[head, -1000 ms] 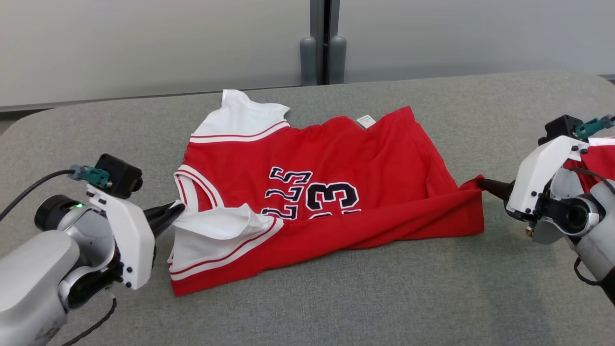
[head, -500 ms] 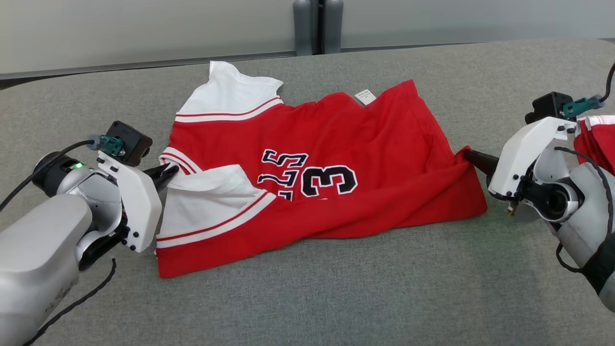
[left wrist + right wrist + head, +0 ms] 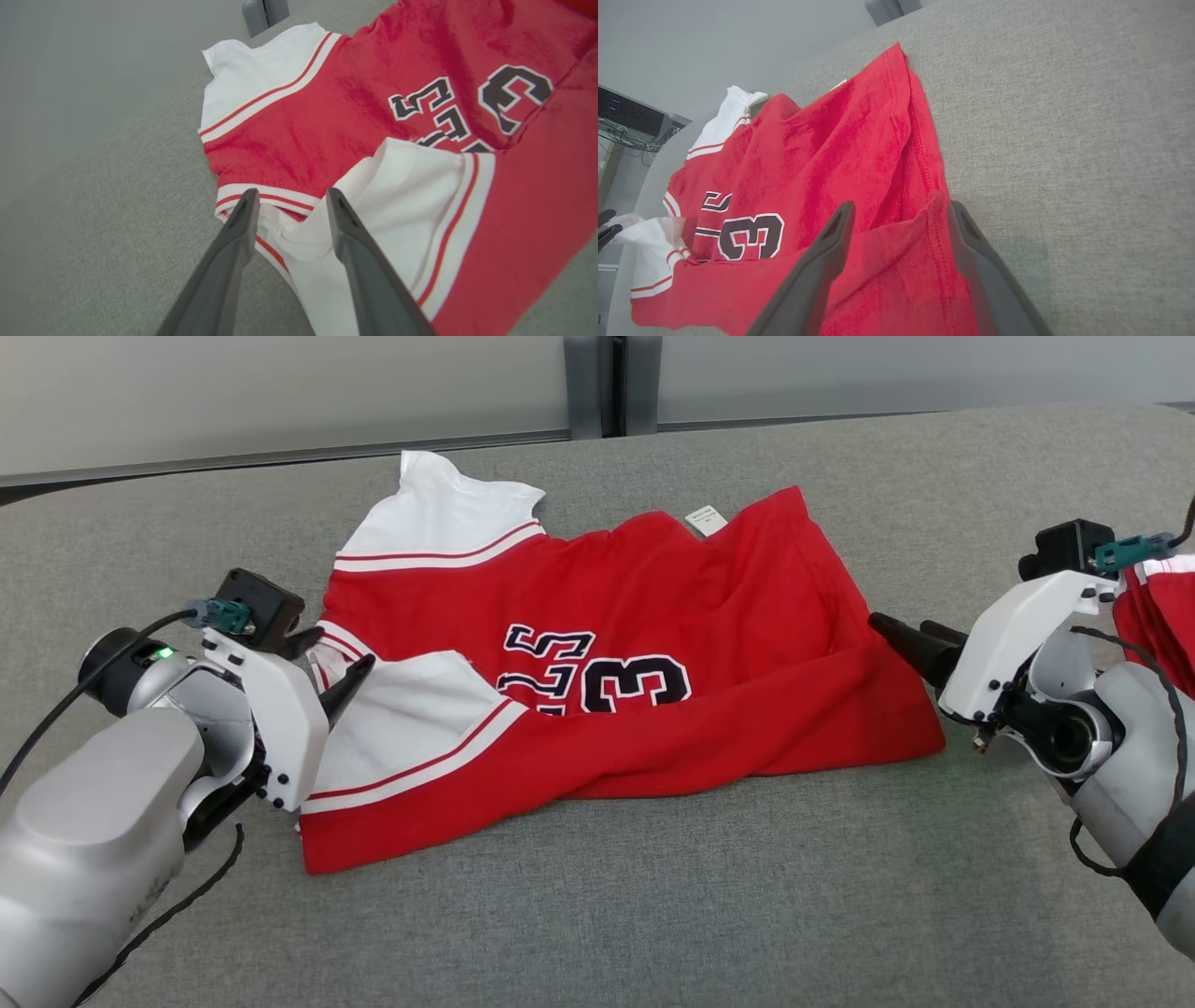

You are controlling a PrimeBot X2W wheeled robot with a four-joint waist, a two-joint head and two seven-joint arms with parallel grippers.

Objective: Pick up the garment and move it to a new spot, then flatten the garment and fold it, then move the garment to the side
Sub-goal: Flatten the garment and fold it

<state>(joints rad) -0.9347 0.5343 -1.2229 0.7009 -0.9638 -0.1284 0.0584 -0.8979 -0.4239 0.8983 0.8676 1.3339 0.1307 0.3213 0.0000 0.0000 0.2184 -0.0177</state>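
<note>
The garment is a red jersey with white sleeves and a dark "3", lying on the grey table with its near half doubled over. My left gripper stands open at the jersey's left edge. In the left wrist view the white sleeve lies between and under the spread fingers of that gripper. My right gripper is open at the jersey's right corner. The right wrist view shows the red hem corner resting loose between the parted fingers of that gripper.
Another piece of red cloth with white trim lies at the right edge behind my right wrist. A pale wall with a grey post runs along the table's far edge. Open grey tabletop stretches in front of the jersey.
Both grippers were shut on the jersey's edges and now stand open, having let the sleeve and hem corner go. The head camera tilted down slightly, shifting the whole picture.
</note>
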